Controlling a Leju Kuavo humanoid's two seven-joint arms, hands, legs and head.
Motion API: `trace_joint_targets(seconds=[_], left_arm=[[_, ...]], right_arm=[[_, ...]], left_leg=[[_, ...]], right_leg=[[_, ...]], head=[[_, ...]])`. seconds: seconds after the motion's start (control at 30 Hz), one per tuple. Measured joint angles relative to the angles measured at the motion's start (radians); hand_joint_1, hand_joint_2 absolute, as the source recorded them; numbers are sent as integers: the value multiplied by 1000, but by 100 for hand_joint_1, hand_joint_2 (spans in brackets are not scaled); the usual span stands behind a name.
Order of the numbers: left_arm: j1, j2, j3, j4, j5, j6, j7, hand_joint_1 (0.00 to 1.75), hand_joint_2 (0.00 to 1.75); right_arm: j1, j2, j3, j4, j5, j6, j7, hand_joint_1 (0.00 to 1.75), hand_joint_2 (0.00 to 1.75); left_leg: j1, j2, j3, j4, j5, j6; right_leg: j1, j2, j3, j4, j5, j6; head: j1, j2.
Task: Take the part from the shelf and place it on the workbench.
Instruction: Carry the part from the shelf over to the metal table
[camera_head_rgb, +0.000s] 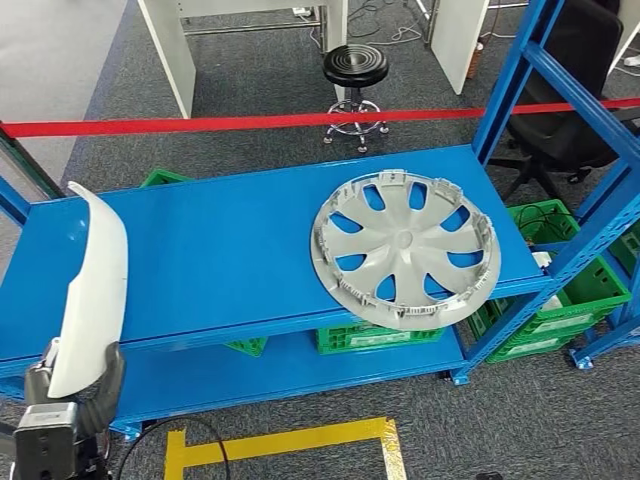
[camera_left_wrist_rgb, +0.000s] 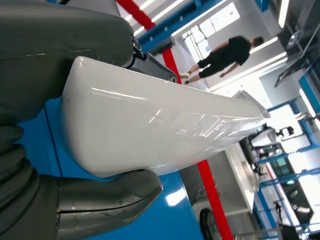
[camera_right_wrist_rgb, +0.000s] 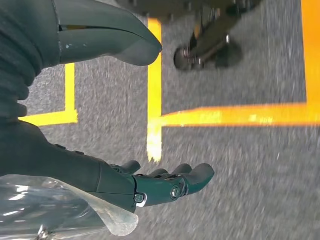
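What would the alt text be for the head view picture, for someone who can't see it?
The robot's left hand holds a long, curved white part upright at the left end of a blue shelf. A grey wheel cover lies on the shelf's right side, overhanging its front edge. Green crates sit below, and a red tape barrier and a black stool stand behind.
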Motion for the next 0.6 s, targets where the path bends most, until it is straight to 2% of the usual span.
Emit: trace_joint_targets(seconds=[0.03, 0.07, 0.13, 0.17, 0.2, 0.23, 0.3, 0.33, 0.37, 0.4, 0.43, 0.47, 0.5, 0.53, 0.57, 0.6], left_arm=[[10, 0, 13, -14, 5, -3, -11, 173, 175], [19, -1, 25, -26, 10, -5, -22, 173, 175], [31, -4, 43, -43, 18, -6, -39, 173, 175], [35, -8, 49, -48, 20, -6, -44, 173, 175], [38, -10, 54, -53, 21, -6, -46, 173, 175], [40, -13, 59, -57, 21, -6, -48, 173, 175], [47, -18, 66, -61, 25, -6, -53, 173, 175], [52, -20, 70, -62, 27, -6, -56, 173, 175], [56, -22, 75, -63, 30, -6, -59, 173, 175], [61, -24, 80, -65, 32, -6, -62, 173, 175], [65, -27, 86, -67, 33, -6, -66, 173, 175], [70, -29, 92, -69, 34, -7, -68, 173, 175], [74, -32, 98, -73, 35, -8, -71, 173, 175], [79, -34, 104, -77, 36, -10, -72, 173, 175], [82, -35, 109, -81, 36, -10, -73, 173, 175], [84, -37, 112, -84, 36, -10, -74, 173, 175]], right_arm=[[-6, 0, -2, 11, 8, 9, -14, 0, 175], [-12, 1, -5, 20, 15, 19, -25, 0, 175], [-20, 1, -12, 32, 24, 34, -43, 0, 175], [-23, 1, -16, 37, 26, 38, -47, 0, 175], [-26, 1, -20, 40, 27, 41, -50, 0, 175], [-28, 1, -24, 43, 28, 47, -52, 0, 175], [-33, 1, -32, 47, 34, 69, -58, 0, 175], [-36, 1, -37, 49, 39, 84, -63, 0, 175], [-39, 1, -42, 52, 44, 99, -68, 0, 175], [-43, 1, -48, 55, 48, 113, -76, 0, 175], [-46, 1, -53, 58, 51, 126, -85, 0, 175], [-50, 1, -58, 62, 55, 137, -95, 0, 175], [-54, 1, -62, 65, 58, 146, -103, 0, 175], [-58, 1, -65, 67, 60, 153, -110, 0, 175], [-63, 1, -69, 70, 61, 158, -115, 0, 175], [-67, 1, -72, 73, 62, 160, -117, 0, 175]], left_leg=[[-5, -1, 28, -54, 12, 5], [-10, -2, 41, -85, 15, 9], [-15, -3, 34, -100, 26, 8], [-13, -1, 27, -105, 37, 10], [-11, 1, 19, -110, 48, 14], [-9, 3, 8, -115, 61, 18], [-9, 7, -17, -114, 81, 24], [-10, 8, -30, -112, 91, 24], [-11, 10, -45, -108, 101, 24], [-12, 11, -60, -104, 110, 23], [-12, 12, -76, -98, 118, 21], [-12, 13, -91, -90, 125, 19], [-13, 13, -103, -83, 131, 15], [-15, 13, -112, -76, 137, 10], [-15, 13, -119, -72, 145, 5], [-15, 13, -123, -70, 153, 0]], right_leg=[[0, -1, -4, 0, 6, 4], [-2, -2, -7, -2, 14, 10], [-5, -5, -10, -8, 30, 23], [-6, -5, -13, -8, 27, 29], [-6, -5, -20, 4, 7, 34], [-6, -6, -31, 33, -30, 37], [-8, -7, -59, 142, -130, 43], [-8, -7, -66, 199, -160, 45], [-8, -7, -64, 240, -165, 47], [-8, -7, -49, 249, -147, 48], [-9, -8, -18, 226, -116, 47], [-9, -8, 30, 169, -88, 46], [-8, -9, 86, 93, -79, 44], [-6, -9, 135, 21, -84, 40], [-4, -9, 165, -33, -96, 36], [-2, -8, 176, -60, -107, 31]], head=[[0, 0], [0, 0], [0, 0], [1, 0], [2, 0], [4, 0], [7, 0], [7, 0], [7, 0], [7, 0], [7, 0], [7, 0], [7, 0], [7, 0], [6, 0], [6, 0]])
